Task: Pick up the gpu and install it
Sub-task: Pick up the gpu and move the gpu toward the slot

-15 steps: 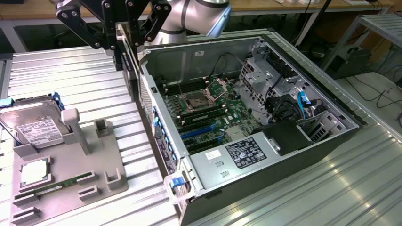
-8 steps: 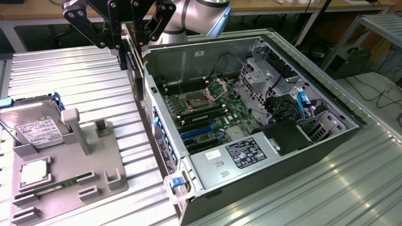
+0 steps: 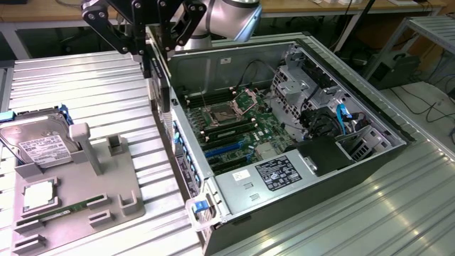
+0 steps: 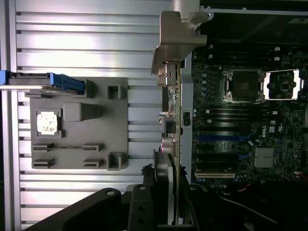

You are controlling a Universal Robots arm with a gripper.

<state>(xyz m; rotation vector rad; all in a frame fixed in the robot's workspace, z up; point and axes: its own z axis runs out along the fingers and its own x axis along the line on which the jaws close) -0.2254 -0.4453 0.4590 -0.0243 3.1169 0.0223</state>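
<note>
At the exterior view's left, a grey holder [image 3: 99, 176] sat on the ribbed metal surface [image 3: 92, 90]. It carried a hard drive [image 3: 39, 146] propped on edge at its far corner, a processor chip [image 3: 39, 194] lying flat and a memory stick [image 3: 61, 212] in a low groove. A bare strip of surface lay open between the holder's edge and the computer case [image 3: 299, 213].

Above that strip, close to the case's near wall, the pincer [image 4: 174, 175] was clenched on the gpu [image 4: 176, 110], which hung clear of both the surface and the case. In the wrist view the card showed edge-on, running along the case's rim, with its pale metal bracket [image 4: 178, 38] at the end away from the fingers [image 4: 163, 183]. The holder lay to one side of it and the board to the other.

Further right, the case lay on its side with its top panel off. The motherboard [image 3: 242, 128] was exposed, with the open processor socket [image 3: 220, 114] and the blue expansion slots [image 3: 226, 148] unobstructed from above. A drive cage [image 3: 299, 80] and a black box [image 3: 323, 154] crowded the case's right end
</note>
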